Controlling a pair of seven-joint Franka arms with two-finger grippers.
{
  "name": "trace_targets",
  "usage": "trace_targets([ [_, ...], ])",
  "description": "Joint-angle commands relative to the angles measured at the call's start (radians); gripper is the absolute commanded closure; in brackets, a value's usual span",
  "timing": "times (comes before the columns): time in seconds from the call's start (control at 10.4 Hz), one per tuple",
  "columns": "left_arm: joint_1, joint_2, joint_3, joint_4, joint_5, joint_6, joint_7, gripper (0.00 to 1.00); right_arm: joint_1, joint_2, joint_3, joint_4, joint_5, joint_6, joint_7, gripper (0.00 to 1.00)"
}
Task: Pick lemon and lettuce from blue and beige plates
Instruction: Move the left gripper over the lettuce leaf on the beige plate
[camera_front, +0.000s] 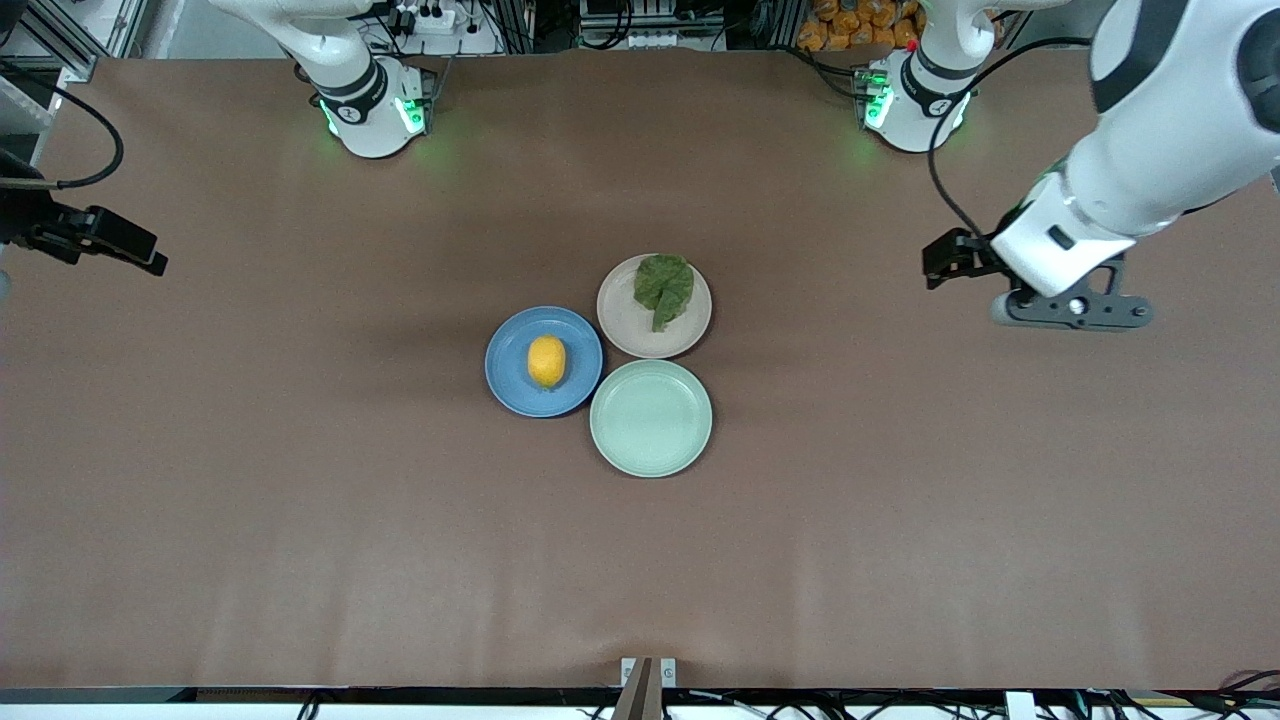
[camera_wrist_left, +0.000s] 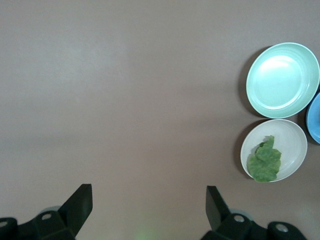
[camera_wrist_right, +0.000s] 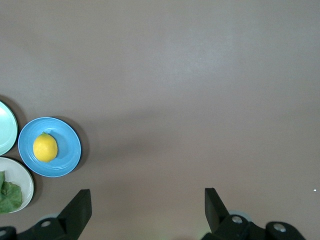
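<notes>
The lemon (camera_front: 546, 361) lies on the blue plate (camera_front: 510, 385) in the middle of the table; both also show in the right wrist view, lemon (camera_wrist_right: 45, 147) on blue plate (camera_wrist_right: 67, 145). The lettuce (camera_front: 664, 288) lies on the beige plate (camera_front: 625, 330), which touches the blue plate; the left wrist view shows the lettuce (camera_wrist_left: 265, 161) on the beige plate (camera_wrist_left: 290, 137) too. My left gripper (camera_front: 1070, 312) is open and empty (camera_wrist_left: 149, 200) over bare table toward the left arm's end. My right gripper (camera_wrist_right: 147, 201) is open and empty over bare table toward the right arm's end; its wrist (camera_front: 100, 240) shows at the front view's edge.
An empty mint-green plate (camera_front: 651, 418) touches both plates, nearer to the front camera, and also shows in the left wrist view (camera_wrist_left: 282, 80). Brown tabletop (camera_front: 300, 500) spreads all round the plates. The arm bases (camera_front: 375, 110) stand at the table's top edge.
</notes>
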Motion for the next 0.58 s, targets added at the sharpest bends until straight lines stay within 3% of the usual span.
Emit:
trace_targets([
  [0.0, -0.041, 0.028, -0.016, -0.009, -0.021, 0.036, -0.089, 0.00, 0.009, 0.045, -0.007, 0.027, -0.006, 0.013, 0.009, 0.00],
  [0.48, -0.250, 0.155, -0.015, -0.022, 0.007, 0.140, -0.322, 0.00, 0.003, 0.068, -0.008, 0.022, -0.004, 0.013, 0.009, 0.00],
])
